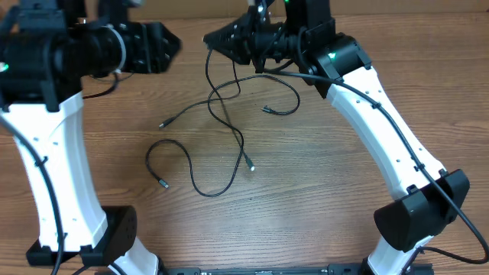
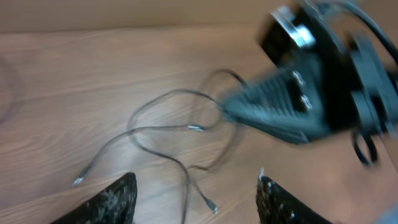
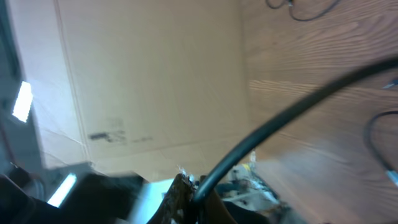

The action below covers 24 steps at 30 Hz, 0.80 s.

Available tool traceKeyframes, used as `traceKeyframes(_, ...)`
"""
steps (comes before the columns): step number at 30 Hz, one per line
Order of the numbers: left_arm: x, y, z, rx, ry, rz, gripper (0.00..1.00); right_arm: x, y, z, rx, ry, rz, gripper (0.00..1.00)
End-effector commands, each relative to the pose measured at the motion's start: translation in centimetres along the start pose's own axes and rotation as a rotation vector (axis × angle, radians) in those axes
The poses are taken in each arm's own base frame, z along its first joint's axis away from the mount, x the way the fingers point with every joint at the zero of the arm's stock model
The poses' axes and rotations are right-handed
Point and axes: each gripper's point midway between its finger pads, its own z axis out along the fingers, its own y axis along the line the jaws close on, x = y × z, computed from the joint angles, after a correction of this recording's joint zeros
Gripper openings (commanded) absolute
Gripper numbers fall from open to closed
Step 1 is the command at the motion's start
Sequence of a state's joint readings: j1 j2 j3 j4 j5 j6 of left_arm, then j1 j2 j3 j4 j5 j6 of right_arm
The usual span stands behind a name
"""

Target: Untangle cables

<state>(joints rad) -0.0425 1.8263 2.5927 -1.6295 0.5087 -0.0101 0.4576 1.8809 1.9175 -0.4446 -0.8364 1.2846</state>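
Several thin black cables (image 1: 226,121) lie crossed over one another mid-table, their small plugs pointing outward. My right gripper (image 1: 208,38) is shut on the middle of one cable at the back, and that cable (image 1: 209,72) hangs from it down into the tangle. In the right wrist view the held cable (image 3: 280,118) runs blurred from the shut gripper (image 3: 194,186) toward the upper right. Just to its left my left gripper (image 1: 174,44) is open and holds nothing. In the left wrist view its fingers (image 2: 118,199) stand apart above a silver-tipped plug (image 2: 211,207), facing the right gripper (image 2: 227,107).
A separate looped cable (image 1: 183,164) lies front left. Its other end (image 1: 284,107) curls under the right arm. A cardboard wall (image 3: 149,81) stands behind the table. Both white arm bases (image 1: 76,229) stand at the front corners.
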Motion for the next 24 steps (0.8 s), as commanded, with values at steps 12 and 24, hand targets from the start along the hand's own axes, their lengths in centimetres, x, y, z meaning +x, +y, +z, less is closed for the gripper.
traceKeyframes(12,1.8,-3.4,6.2,0.192,0.156,0.237,0.61,0.7,2.2,-0.4,-0.06,0.033,0.117,0.04)
traceKeyframes(24,0.5,-2.9,6.5,0.165,0.107,0.254,0.29,1.1,1.3,-0.3,-0.03,0.046,0.084,0.04)
